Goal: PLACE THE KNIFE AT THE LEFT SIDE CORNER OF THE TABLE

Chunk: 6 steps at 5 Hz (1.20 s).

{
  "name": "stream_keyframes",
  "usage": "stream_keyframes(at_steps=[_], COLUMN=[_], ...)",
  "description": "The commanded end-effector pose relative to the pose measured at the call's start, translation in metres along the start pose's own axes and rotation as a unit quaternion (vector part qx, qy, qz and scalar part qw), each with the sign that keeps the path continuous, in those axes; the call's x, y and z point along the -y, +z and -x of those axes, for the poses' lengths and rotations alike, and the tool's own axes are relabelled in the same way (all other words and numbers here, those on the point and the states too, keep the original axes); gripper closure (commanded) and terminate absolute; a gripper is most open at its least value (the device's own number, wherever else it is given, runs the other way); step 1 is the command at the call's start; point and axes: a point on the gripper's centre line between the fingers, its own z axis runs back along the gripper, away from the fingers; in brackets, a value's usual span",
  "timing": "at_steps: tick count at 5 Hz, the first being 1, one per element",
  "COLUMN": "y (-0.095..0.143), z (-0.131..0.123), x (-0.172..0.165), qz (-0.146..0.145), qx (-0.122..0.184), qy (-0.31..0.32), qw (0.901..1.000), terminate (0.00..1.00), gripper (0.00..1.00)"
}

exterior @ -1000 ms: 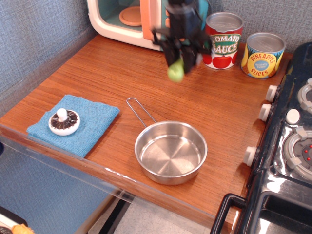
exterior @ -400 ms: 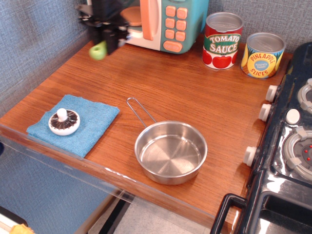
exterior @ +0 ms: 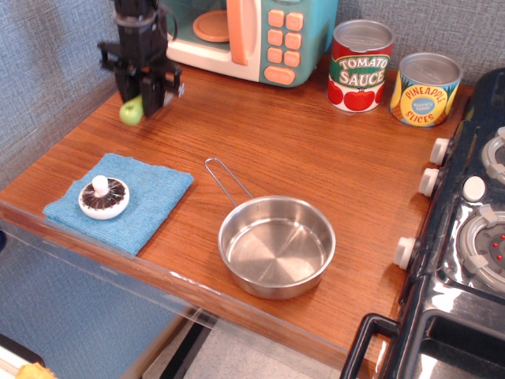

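We hold the knife (exterior: 132, 111) clamped in our hand (exterior: 144, 93), handle hanging down over the tabletop's (exterior: 316, 150) far-left corner.

Only readable stuff is on the two cans at the back. The red can (exterior: 361, 66) says "TOMATO SAUCE" on its green-and-white label. The yellow can (exterior: 427, 89) next to it says "PINEAPPLE SLICES" around a blue circle. Nothing else has legible text.
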Motion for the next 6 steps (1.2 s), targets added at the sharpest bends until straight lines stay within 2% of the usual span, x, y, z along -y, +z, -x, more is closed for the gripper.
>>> stream_keyframes(at_steps=[1, 2, 3, 4, 5, 6], y=[-0.001, 0.002, 0.028, 0.075, 0.110, 0.106], z=[-0.001, -0.001, -0.005, -0.004, 0.004, 0.010], x=[-0.017, -0.017, -0.013, -0.008, 0.001, 0.011], qz=[-0.003, 0.006, 0.015, 0.018, 0.025, 0.022], qx=[0.002, 0.015, 0.060, 0.111, 0.126, 0.102], qy=[-0.014, -0.042, -0.057, -0.053, -0.034, -0.041], qw=[0.9999, 0.9990, 0.9964, 0.9923, 0.9912, 0.9937], terminate=[0.00, 0.00, 0.00, 0.00, 0.00, 0.00], gripper=[1.00, 0.00, 0.00, 0.00, 0.00, 0.00])
